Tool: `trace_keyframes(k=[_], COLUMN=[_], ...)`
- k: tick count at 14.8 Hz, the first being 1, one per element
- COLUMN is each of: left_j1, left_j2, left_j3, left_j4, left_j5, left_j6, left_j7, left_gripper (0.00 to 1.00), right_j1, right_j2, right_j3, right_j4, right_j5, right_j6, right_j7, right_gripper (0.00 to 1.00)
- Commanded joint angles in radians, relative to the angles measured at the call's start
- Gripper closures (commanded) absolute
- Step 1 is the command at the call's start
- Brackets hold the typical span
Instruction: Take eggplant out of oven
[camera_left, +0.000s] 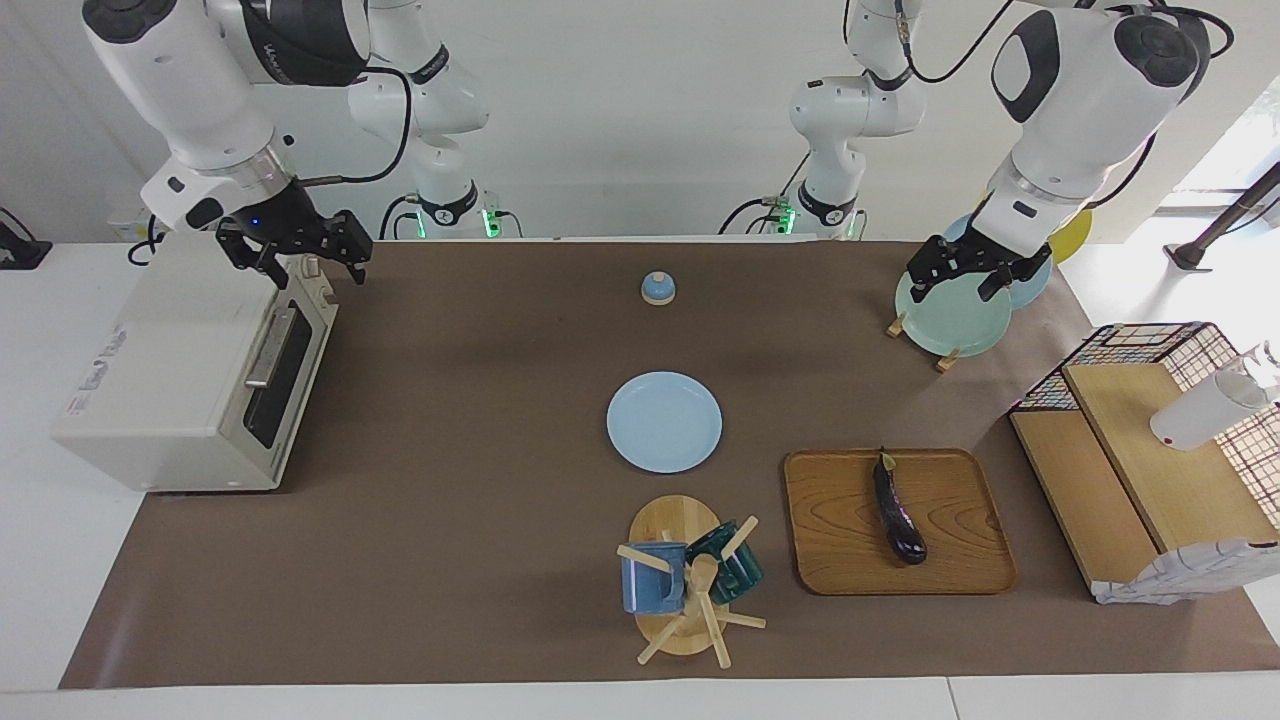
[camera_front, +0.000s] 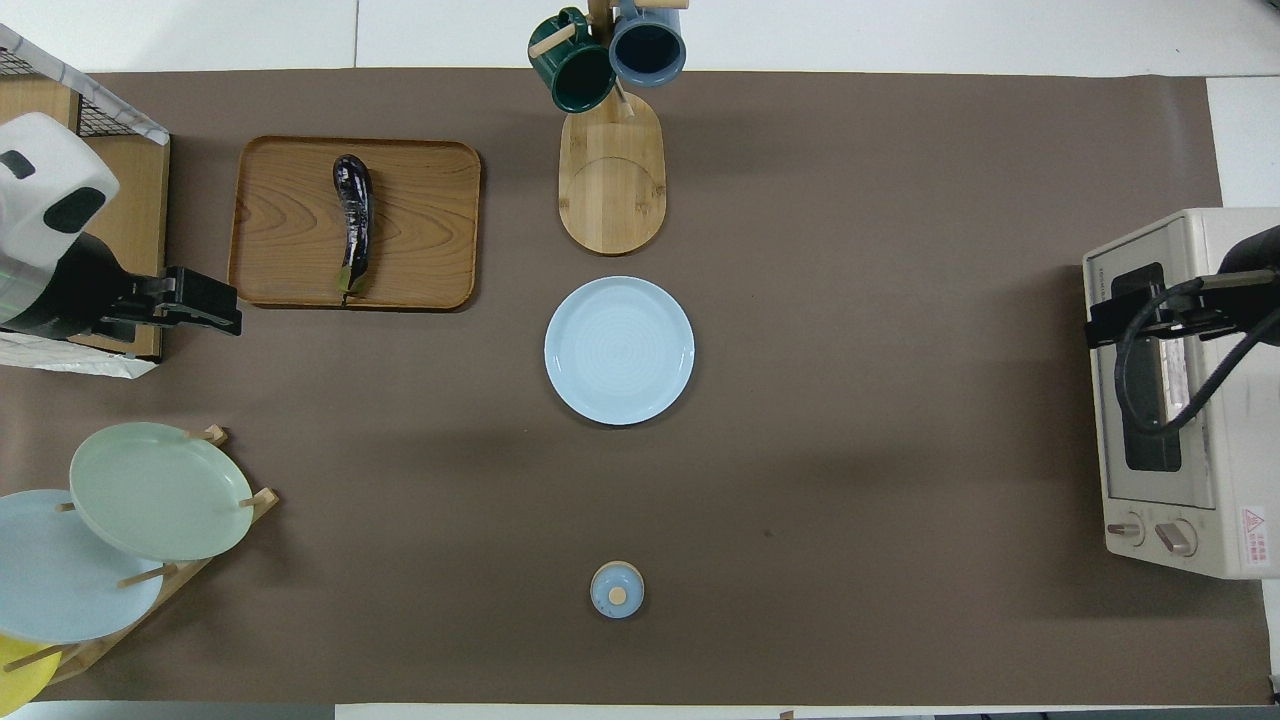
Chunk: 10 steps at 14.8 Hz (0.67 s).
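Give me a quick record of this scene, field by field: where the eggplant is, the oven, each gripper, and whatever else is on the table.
eggplant: lying on the wooden tray, not in the oven
oven: at the right arm's end of the table, door shut
right gripper: raised over the oven, fingers open, empty
left gripper: raised between the tray and the plate rack, fingers open, empty
light blue plate: mid-table, bare
mug tree: beside the tray, two mugs
small lidded pot: nearer the robots than the plate

Oven (camera_front: 1180, 400), front panel, lower corner beside the knobs: red triangular warning sticker (camera_front: 1254, 522); its lettering is unreadable. Printed lettering on the oven's top, unreadable.
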<state>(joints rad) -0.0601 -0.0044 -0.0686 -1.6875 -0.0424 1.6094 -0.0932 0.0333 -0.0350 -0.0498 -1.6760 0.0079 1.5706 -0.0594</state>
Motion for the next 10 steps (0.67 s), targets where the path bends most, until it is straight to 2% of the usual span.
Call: trace_keyframes(k=[1, 3, 10], left_j1=[-0.029, -0.029, -0.033], left_j2=[-0.002, 0.014, 0.006], left_j3=[0.009, 0.01, 0.007], left_j4=[0.023, 0.064, 0.04], left_j5=[0.033, 0.033, 0.029], left_j6=[-0.052, -0.089, -0.049], left_j7=[-0.003, -0.003, -0.002], left_gripper=[0.0, 0.0, 0.0], right_j1=[-0.001, 0.0, -0.003], right_j2=[-0.014, -0.014, -0.014], right_j3=[0.004, 0.004, 0.004], right_j4=[-0.007, -0.005, -0.005], right_j5=[0.014, 0.014, 0.012], right_j6=[0.0, 0.003, 0.002], right_j7=[0.009, 0.007, 0.006], right_gripper=[0.0, 0.0, 0.0])
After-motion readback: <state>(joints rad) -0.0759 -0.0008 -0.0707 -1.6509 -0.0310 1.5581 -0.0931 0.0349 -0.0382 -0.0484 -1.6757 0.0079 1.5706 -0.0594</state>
